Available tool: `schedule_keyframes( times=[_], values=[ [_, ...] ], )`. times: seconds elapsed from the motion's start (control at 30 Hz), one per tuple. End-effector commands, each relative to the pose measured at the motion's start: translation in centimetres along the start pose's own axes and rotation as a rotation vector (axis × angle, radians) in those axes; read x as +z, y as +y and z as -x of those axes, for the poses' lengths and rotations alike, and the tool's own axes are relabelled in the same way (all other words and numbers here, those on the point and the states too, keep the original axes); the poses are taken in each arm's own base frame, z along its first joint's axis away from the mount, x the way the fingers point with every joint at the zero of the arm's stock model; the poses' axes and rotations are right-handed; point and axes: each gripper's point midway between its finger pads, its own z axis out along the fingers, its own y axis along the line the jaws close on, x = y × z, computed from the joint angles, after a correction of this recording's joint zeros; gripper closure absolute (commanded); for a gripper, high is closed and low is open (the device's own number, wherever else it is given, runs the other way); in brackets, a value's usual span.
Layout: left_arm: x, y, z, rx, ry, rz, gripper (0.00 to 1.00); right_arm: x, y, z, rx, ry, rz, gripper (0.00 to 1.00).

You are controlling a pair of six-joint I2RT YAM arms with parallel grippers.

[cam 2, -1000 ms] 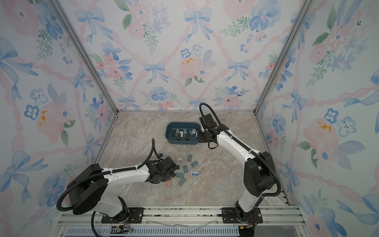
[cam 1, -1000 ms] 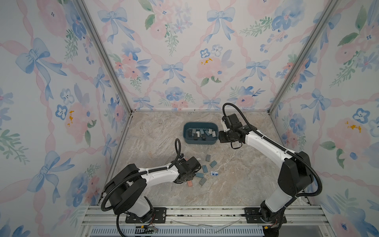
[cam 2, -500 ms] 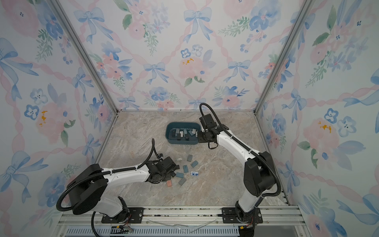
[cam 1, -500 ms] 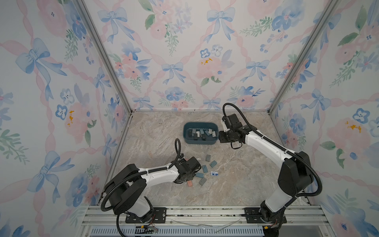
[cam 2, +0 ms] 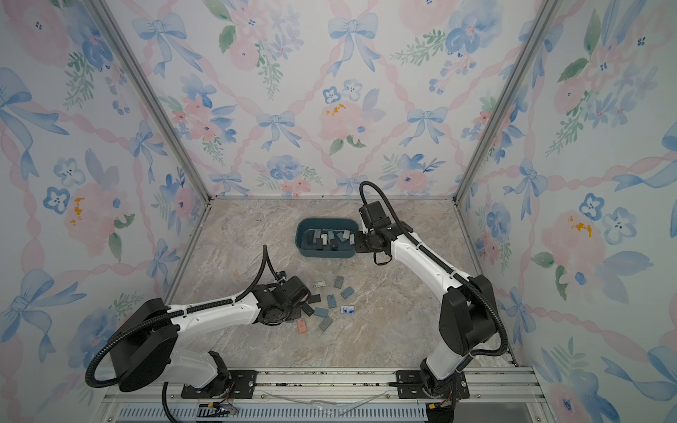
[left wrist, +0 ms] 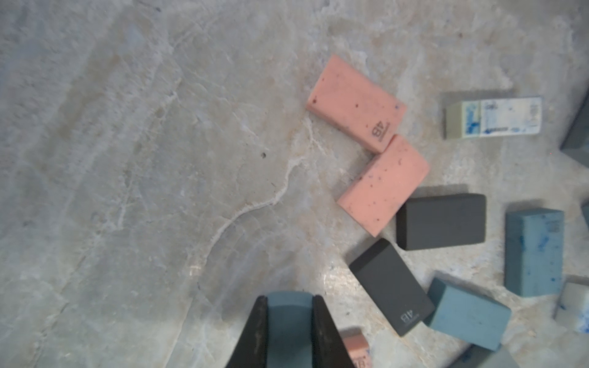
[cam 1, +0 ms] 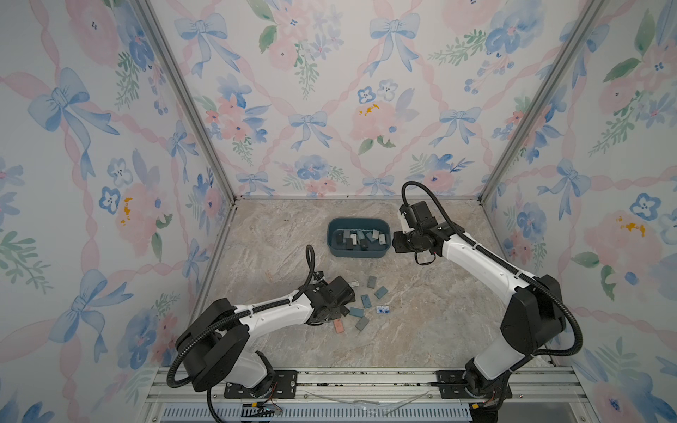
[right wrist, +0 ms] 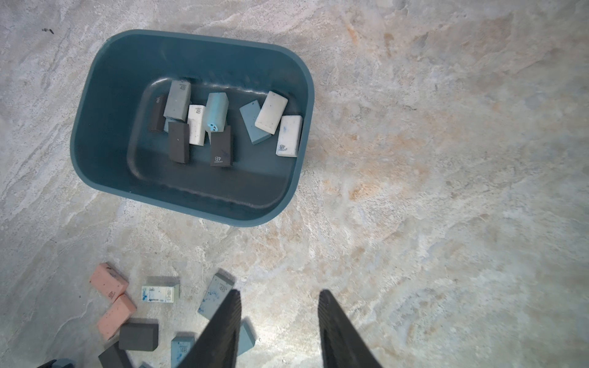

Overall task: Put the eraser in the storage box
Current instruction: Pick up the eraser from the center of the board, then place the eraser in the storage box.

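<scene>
Your left gripper [left wrist: 289,299] is squeezed tight on a teal eraser [left wrist: 289,331]. The eraser is a smooth block with a rounded end. The two black fingers [left wrist: 259,334] press flat on its sides. You cannot tell if it touches the table [left wrist: 127,159], which looks like gray and tan stone with pale cracks.

You see this grip only in the left wrist view. In both top views the arm's own wrist hides it.

Next to the held eraser lie more little blocks. Two pink erasers [left wrist: 355,102] have dark speckles and touch at one corner. Two black erasers [left wrist: 441,221] look flat and dull. One white eraser [left wrist: 492,118] wears a blue and white paper sleeve.

The storage box [cam 1: 357,252] is a dark teal plastic tub with round corners and a smooth rim. It sits farther back on the table, well apart from the held eraser.

From the top views you can only just make out small blocks inside it. The right wrist view looks straight in and shows the boxed erasers [right wrist: 197,124] clearly: white, gray, black and blue ones, some leaning on each other.

Your right gripper [right wrist: 279,293] has its ribbed black fingers spread apart with nothing between them. In a top view it hangs just beside the box's end.
</scene>
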Motion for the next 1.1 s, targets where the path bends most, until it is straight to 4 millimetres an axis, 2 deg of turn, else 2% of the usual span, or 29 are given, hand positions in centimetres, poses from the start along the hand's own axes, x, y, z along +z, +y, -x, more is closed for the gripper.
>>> schedule_keyframes(
  times=[0.0,0.07,0.13,0.33,0.53,0.9,1.07],
  values=[
    [-0.5,0.6,0.5,0.008,-0.006,-0.002,0.78,-0.8,-0.4,0.2,0.020,-0.014,0.005,0.57],
    [-0.7,0.9,1.0,0.002,-0.018,-0.005,0.78,-0.8,-0.4,0.2,0.022,-0.015,0.005,0.57],
    [-1.6,0.1,2.7,-0.011,-0.050,-0.035,0.77,-0.7,-0.4,0.3,0.027,-0.015,0.007,0.57],
    [-2.7,-0.1,5.4,-0.020,-0.100,-0.052,0.76,-0.8,-0.5,0.0,0.028,-0.012,0.006,0.57],
    [-4.0,-0.8,9.4,-0.020,-0.178,-0.054,0.75,-0.9,-0.7,-0.1,0.032,-0.013,0.003,0.57],
    [-5.9,-3.7,17.7,0.005,-0.291,-0.068,0.74,-1.5,-1.5,-0.5,0.048,-0.023,-0.004,0.57],
    [-5.5,-5.7,20.5,0.041,-0.304,-0.078,0.75,-1.8,-2.3,-0.9,0.066,-0.027,-0.012,0.57]
  ],
)
